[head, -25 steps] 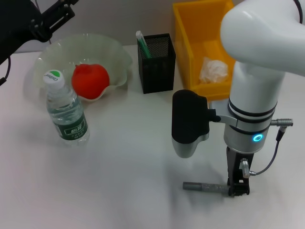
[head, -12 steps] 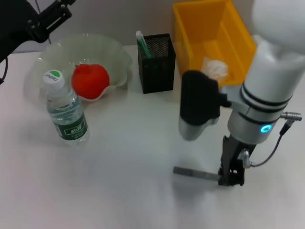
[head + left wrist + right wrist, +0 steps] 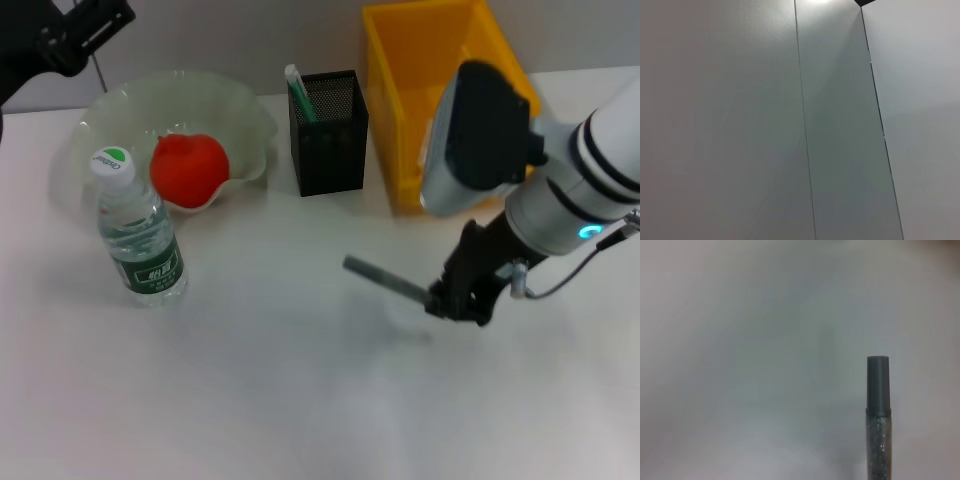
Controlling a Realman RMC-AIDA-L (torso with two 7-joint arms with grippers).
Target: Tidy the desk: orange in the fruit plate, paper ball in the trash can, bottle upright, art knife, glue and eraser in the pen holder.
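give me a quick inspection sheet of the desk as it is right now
surface: white desk, no spills seen
job's things: orange in the fruit plate; bottle upright beside the plate; pen holder with a green and white item inside; paper ball in the yellow bin; grey stick held off the desk, tilted
clutter: nothing seen
grippers: right gripper shut on the grey stick's end; left gripper raised at the far left, away from the work
cables: thin cable looping from the right wrist
surroundings: plain wall panels in the left wrist view
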